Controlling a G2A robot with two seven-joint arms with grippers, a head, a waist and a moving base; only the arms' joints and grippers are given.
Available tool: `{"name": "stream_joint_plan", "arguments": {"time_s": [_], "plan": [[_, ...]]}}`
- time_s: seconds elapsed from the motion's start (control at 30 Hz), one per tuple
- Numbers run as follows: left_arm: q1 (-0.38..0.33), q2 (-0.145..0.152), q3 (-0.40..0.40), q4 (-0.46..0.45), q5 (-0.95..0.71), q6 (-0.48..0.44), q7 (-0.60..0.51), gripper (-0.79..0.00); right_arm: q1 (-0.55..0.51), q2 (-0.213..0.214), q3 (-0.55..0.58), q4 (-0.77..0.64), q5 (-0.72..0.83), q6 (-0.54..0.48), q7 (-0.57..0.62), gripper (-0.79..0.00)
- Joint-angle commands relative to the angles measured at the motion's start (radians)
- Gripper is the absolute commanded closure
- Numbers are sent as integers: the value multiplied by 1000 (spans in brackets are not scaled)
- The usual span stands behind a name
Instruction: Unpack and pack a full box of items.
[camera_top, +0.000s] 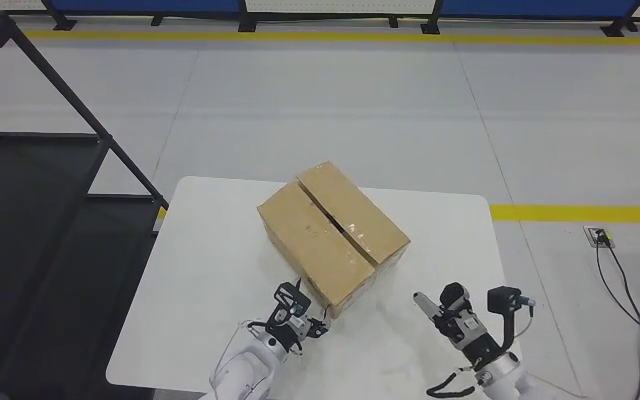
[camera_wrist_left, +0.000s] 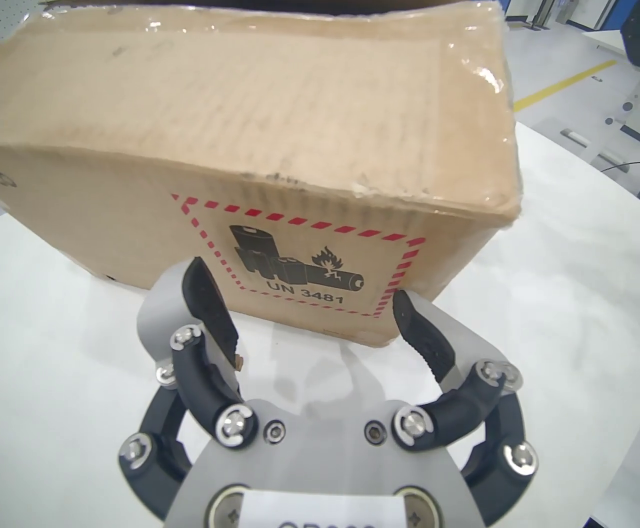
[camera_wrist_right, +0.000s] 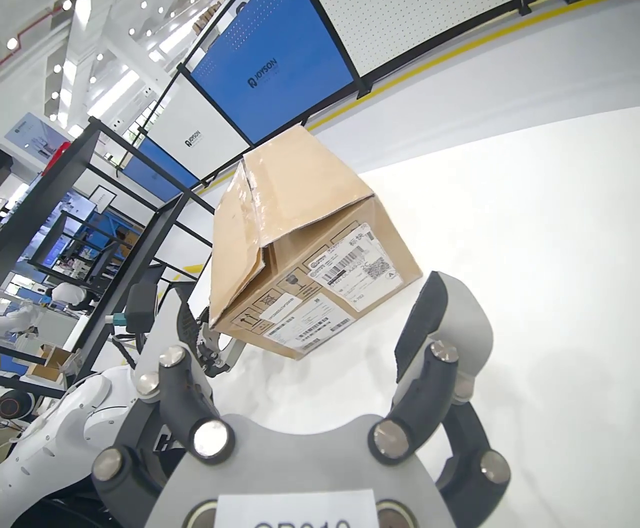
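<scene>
White tabletop. Nearest, the left end effector gapes wide and empty, just beside the cardboard box at its 6 o'clock. The right end effector, also wide, sits at 4 o'clock. Box central, flaps shut (seam looks taped), so unpacking appears unstarted.

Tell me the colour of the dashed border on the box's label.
Red dashed border on the box; best in left wrist view.

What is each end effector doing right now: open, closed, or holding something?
Left end effector: open, empty, facing the box.
Right end effector: open, empty.
</scene>
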Motion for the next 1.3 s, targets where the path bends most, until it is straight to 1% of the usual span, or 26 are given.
{"name": "stream_joint_plan", "arguments": {"time_s": [0.0, 0.1, 0.17, 0.27, 0.33, 0.43, 0.53, 0.6, 0.7, 0.93, 0.97, 1.0, 1.07, 1.13, 1.2, 1.27], "plan": [[-4, -3, 2, 5, -13, 3, 8, -785, 28, -2, -23, 9, 56, 4, 34, -785], [-4, -5, -6, 5, -44, 3, 29, -785, 87, -8, -62, 34, 193, 32, 82, -785], [9, -2, -29, -5, -62, 3, 53, -785, 130, -10, -88, 51, 288, 53, 148, -785], [54, 10, -106, -33, -81, 25, 108, -785, 137, -10, -89, 54, 299, 58, 157, -785], [97, 19, -176, -52, -118, 53, 143, -785, 137, -10, -89, 54, 299, 58, 157, -785], [155, 32, -286, -66, -174, 70, 177, -785, 137, -10, -89, 54, 299, 58, 157, -785], [193, 41, -360, -70, -224, 54, 185, -785, 144, -13, -108, 63, 331, 65, 156, -785], [208, 45, -391, -74, -237, 46, 187, -785, 173, -16, -131, 82, 324, 87, 146, -785], [226, 46, -410, -92, -251, 38, 201, -785, 210, -21, -173, 109, 331, 103, 135, -785], [263, 45, -443, -145, -324, 16, 260, -785, 273, -30, -222, 169, 369, 111, 122, -785], [267, 45, -447, -150, -333, 12, 260, -785, 279, -31, -228, 176, 374, 111, 123, -773], [270, 45, -451, -153, -337, 8, 257, -785, 287, -31, -233, 183, 375, 113, 123, -736], [274, 45, -457, -158, -339, 13, 246, -785, 300, -33, -246, 196, 382, 115, 125, -696], [273, 45, -458, -161, -342, 19, 233, -785, 318, -35, -256, 211, 396, 114, 137, -730], [273, 44, -458, -161, -338, 22, 228, -785, 334, -37, -263, 228, 408, 118, 140, -739], [273, 43, -457, -162, -339, 22, 226, -785, 345, -38, -270, 239, 419, 113, 147, -730]]}}
